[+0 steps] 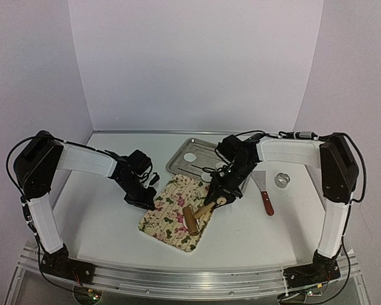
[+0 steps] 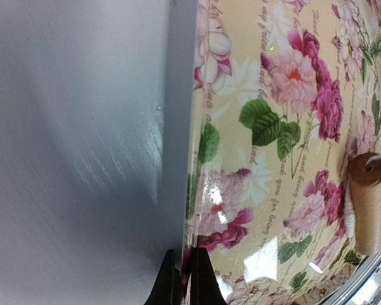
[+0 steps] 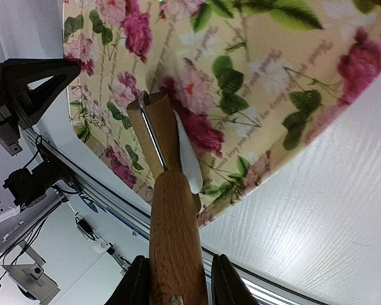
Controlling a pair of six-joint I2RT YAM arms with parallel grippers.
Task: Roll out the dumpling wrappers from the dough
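A floral mat (image 1: pixel 171 213) lies mid-table. My left gripper (image 1: pixel 146 202) is shut on the mat's left edge (image 2: pixel 193 210), the black fingertips (image 2: pixel 203 283) pinching it. My right gripper (image 1: pixel 219 190) is shut on the handle (image 3: pixel 174 235) of a small wooden roller (image 1: pixel 192 219), whose drum (image 3: pixel 146 130) rests on the mat. A flattened white piece of dough (image 3: pixel 185 155) lies against the drum, and shows as a white sliver (image 2: pixel 349 213) in the left wrist view. Two round white dumpling wrappers lie in the metal tray (image 1: pixel 178 166).
A metal ring cutter (image 1: pixel 282 180) stands on the table to the right. A scraper with a red handle (image 1: pixel 267 202) lies between it and the mat. The table's front rail (image 3: pixel 101 190) runs just past the mat's near edge.
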